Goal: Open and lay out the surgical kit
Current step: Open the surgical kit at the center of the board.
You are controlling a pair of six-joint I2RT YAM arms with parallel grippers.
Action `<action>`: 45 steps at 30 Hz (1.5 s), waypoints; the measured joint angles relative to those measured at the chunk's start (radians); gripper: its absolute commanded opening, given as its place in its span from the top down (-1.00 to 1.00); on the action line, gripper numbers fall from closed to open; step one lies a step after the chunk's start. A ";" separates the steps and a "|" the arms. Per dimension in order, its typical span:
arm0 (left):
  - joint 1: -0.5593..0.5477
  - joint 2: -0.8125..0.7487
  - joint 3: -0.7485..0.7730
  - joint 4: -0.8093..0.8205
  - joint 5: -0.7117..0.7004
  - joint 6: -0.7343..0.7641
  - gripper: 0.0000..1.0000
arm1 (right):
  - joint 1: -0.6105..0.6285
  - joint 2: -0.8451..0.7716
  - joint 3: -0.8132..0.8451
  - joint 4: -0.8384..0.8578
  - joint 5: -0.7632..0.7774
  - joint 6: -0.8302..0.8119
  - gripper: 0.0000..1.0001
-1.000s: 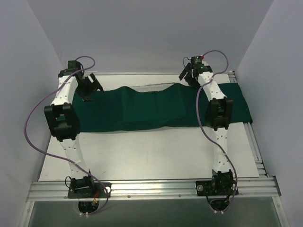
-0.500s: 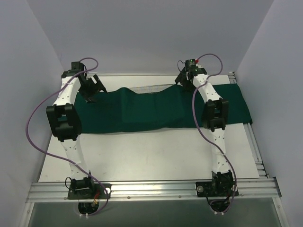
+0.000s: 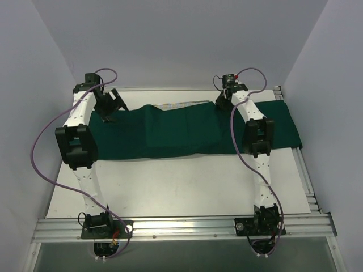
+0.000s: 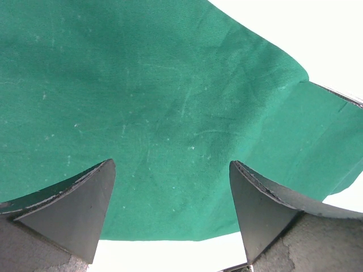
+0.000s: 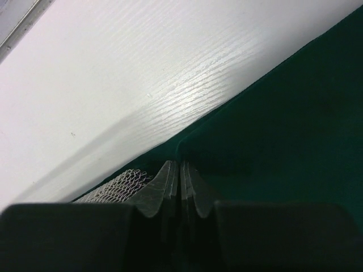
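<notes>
The dark green drape (image 3: pixel 170 133) lies in a long band across the far half of the table, bulging over the wire-mesh tray. Only a strip of the tray's far rim (image 3: pixel 182 104) shows. My right gripper (image 3: pixel 222 101) is at the drape's far edge. In the right wrist view it (image 5: pixel 181 167) is shut, pinching a fold of the drape (image 5: pixel 283 141), with mesh of the tray (image 5: pixel 116 190) just left of the fingers. My left gripper (image 3: pixel 109 106) hovers open over the drape's left end (image 4: pixel 170 85), its fingers (image 4: pixel 85 209) wide apart and empty. No instruments show.
The white tabletop (image 3: pixel 181 187) spreads from the drape to the arm bases. An aluminium rail (image 3: pixel 306 175) runs along the right side, and the drape's right end reaches it. Grey walls close in at the left, right and back.
My right gripper has shifted a little left and toward the front, come down on the drape's far edge and shut on it. The left gripper drifted slightly to the right and stays open.
</notes>
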 measured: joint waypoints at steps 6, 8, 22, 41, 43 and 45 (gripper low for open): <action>0.000 0.000 0.002 -0.011 -0.002 0.001 -0.85 | 0.000 -0.008 0.014 -0.012 -0.008 -0.012 1.00; 0.000 0.000 0.002 -0.011 -0.002 0.001 -0.89 | 0.000 -0.020 0.013 -0.019 -0.011 -0.019 1.00; -0.054 0.098 0.089 0.021 0.058 -0.187 -0.90 | 0.039 -0.385 -0.296 0.035 -0.030 -0.074 1.00; -0.090 0.394 0.481 -0.045 0.076 -0.408 -0.88 | 0.077 -0.563 -0.640 0.162 -0.093 -0.119 1.00; -0.102 0.415 0.500 -0.058 0.076 -0.415 -0.86 | 0.077 -0.599 -0.681 0.186 -0.108 -0.130 1.00; -0.111 0.426 0.501 -0.070 0.076 -0.419 -0.82 | 0.077 -0.630 -0.716 0.208 -0.117 -0.140 1.00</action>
